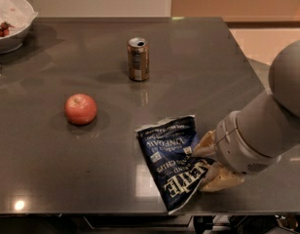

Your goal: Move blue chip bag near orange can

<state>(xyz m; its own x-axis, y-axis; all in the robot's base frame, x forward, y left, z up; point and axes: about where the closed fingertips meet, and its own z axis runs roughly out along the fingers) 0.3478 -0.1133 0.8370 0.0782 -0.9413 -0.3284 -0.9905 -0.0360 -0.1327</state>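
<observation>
Grasp on blue chip bag, before carry to orange can

Blue chip bag [172,160] lies flat on the tabletop [203,72], well apart from the orange can [138,59], toward the near edge and slightly right of it. Its lower corner reaches the tabletop's near edge. Can is upright, silver top up.

Gripper [201,167] is further right of the can than the bag, at the bag's right side. Pale fingers [223,180] are spread, one on each side of the bag's right edge, with foil between them. No pinch is visible, so I read them as parted and holding nothing yet.

Step in hand, by my read: get a firm grip on the bag.

- Close on the crimped right edge, not the puffy middle. Foil is slick and likely to slip or twist.
- Get both fingers well past the edge before squeezing; a corner-only pinch may let the bag swing.
- Lift just clear of the tabletop, since dragging could send it off the near edge.
- Carry up and a little left toward the can and set down just beside it, not touching. The can is light and tips easily.
- Approach the can from its near-right side. The apple [81,108], left of the can and nearer, is off that line. The bowl [13,38], far left of the can, is no concern.
</observation>
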